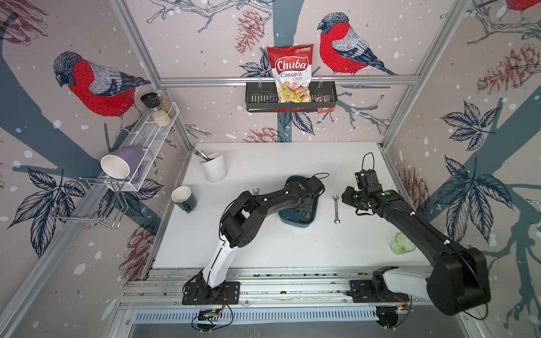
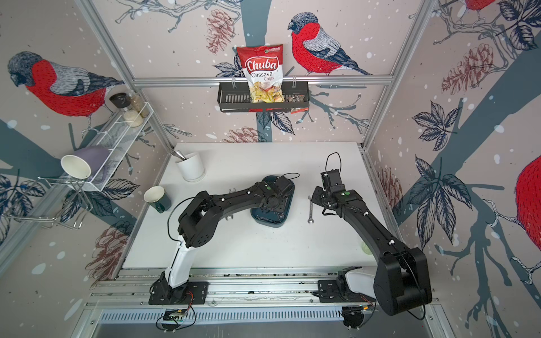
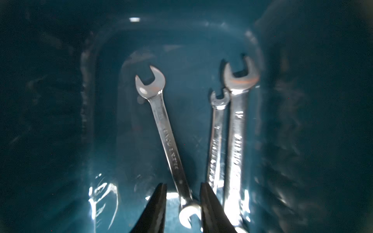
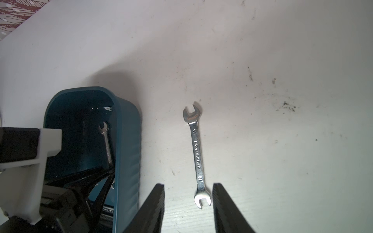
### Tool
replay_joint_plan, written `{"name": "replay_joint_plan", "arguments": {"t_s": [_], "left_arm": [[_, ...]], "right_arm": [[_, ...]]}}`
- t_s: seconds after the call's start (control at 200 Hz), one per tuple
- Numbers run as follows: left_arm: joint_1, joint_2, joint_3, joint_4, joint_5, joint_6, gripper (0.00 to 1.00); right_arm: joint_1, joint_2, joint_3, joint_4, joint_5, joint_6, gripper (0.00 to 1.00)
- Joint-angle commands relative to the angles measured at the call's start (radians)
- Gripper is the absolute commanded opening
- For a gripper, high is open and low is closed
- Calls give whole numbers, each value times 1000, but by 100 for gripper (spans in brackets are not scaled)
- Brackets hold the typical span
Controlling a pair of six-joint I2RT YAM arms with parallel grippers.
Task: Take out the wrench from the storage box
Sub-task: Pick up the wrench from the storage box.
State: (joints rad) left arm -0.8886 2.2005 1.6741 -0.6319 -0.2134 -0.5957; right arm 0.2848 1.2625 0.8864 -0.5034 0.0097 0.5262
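The teal storage box (image 1: 295,221) (image 2: 268,221) sits mid-table with my left wrist low over it. Three silver wrenches lie inside it: a slanted one (image 3: 167,141), a short one (image 3: 217,137) and a long one (image 3: 236,131). My left gripper (image 3: 182,184) is open astride the near head of the slanted wrench; that head touches one finger (image 3: 210,203), with a gap to the other. Another wrench (image 1: 336,209) (image 2: 310,210) (image 4: 196,153) lies flat on the table beside the box wall (image 4: 127,153). My right gripper (image 4: 188,184) (image 1: 345,199) hovers open over its near end.
A further wrench (image 2: 230,217) lies on the table left of the box, mostly under the left arm. A white pot (image 1: 215,166) and green mug (image 1: 183,199) stand at the left, a clear green cup (image 1: 402,243) at the right. A black wall shelf (image 1: 257,98) holds a chip bag.
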Motion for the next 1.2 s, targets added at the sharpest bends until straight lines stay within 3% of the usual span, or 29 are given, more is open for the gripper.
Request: {"name": "replay_joint_plan", "arguments": {"t_s": [0.0,0.385,0.595,0.775,1.195], "left_arm": [[3,30,28,-45,-41,-13,35],[51,103,75,-66,-63,-7,34],[66,108,75,-61,-60,11,19],[72,73,56,-34,-51,26,10],[83,-40,56,-44,-62,55,7]], "right_arm": [[-13,-5,-14,29,-31,-24,45],[-60,-43,-44,37,-65,-55,45],[-76,-43,-50,39,-77,-68,45],[-85,-42,-50,41,-86,-71,45],[-88,-46,-50,41,-97,-70,45]]}}
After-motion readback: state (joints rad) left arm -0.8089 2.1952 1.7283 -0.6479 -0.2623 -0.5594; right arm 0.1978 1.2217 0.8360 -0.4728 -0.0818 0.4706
